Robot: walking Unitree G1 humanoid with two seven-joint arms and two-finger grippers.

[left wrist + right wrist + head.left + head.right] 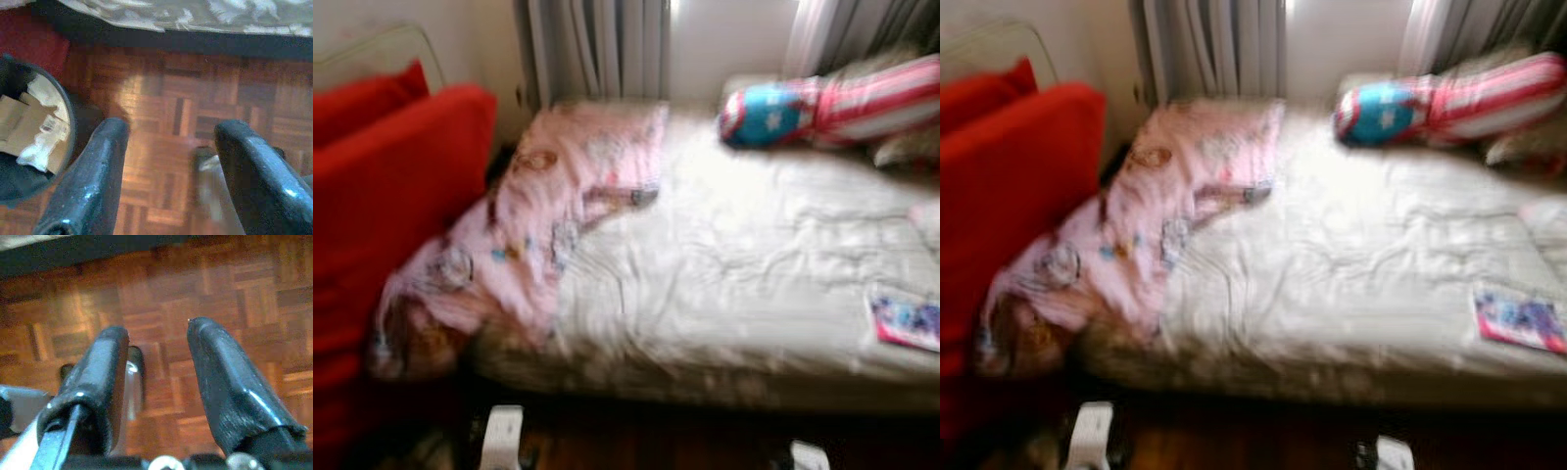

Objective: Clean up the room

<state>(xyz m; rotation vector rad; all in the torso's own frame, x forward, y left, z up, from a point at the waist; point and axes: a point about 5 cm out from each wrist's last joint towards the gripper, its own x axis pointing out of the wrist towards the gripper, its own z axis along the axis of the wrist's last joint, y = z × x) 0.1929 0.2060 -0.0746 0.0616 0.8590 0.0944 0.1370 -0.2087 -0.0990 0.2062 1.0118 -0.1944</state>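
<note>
A bed (724,294) with a rumpled white sheet stands before me. A pink patterned blanket (529,225) lies bunched along its left side. At the far right end rests a long pillow (822,108) in blue with stars and red-white stripes. A small colourful book (906,318) lies flat near the bed's right edge. My left gripper (168,142) hangs open over the parquet floor (195,103), next to a dark bin (29,132) holding cardboard and paper. My right gripper (156,340) hangs open above the floor with nothing between its fingers.
A red sofa or cushions (382,225) stand close at the left, touching the blanket's end. Grey curtains (597,49) and a bright window lie behind the bed. The bed's dark base (186,41) edges the wooden floor. The head views are blurred.
</note>
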